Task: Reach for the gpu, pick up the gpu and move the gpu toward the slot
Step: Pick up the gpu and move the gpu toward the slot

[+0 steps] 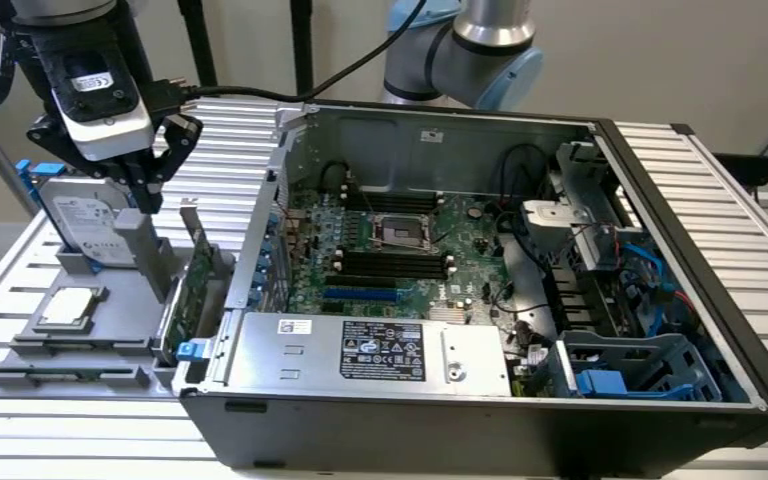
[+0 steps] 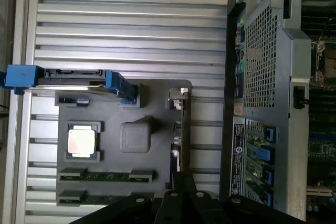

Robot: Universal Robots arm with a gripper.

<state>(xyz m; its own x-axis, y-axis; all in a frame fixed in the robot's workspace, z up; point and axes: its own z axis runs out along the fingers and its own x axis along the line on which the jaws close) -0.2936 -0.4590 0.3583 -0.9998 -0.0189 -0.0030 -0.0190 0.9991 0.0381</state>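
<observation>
Fingers pinched together and empty, the robot arm's black two-fingered gripper (image 1: 152, 203) hovers above the thin green circuit-board gpu (image 1: 201, 283), which stands upright in a grey plastic holder tray (image 1: 11, 386) just below the fingertips.

No txt is reading clearly anywhere. PSU (image 1: 471, 362) is carrying a black label (image 1: 381, 350) w/ white print & what are prob. cert logos, illegible. Hard drive (image 1: 64, 232) is showing a white label (image 1: 84, 208), print too small.
</observation>
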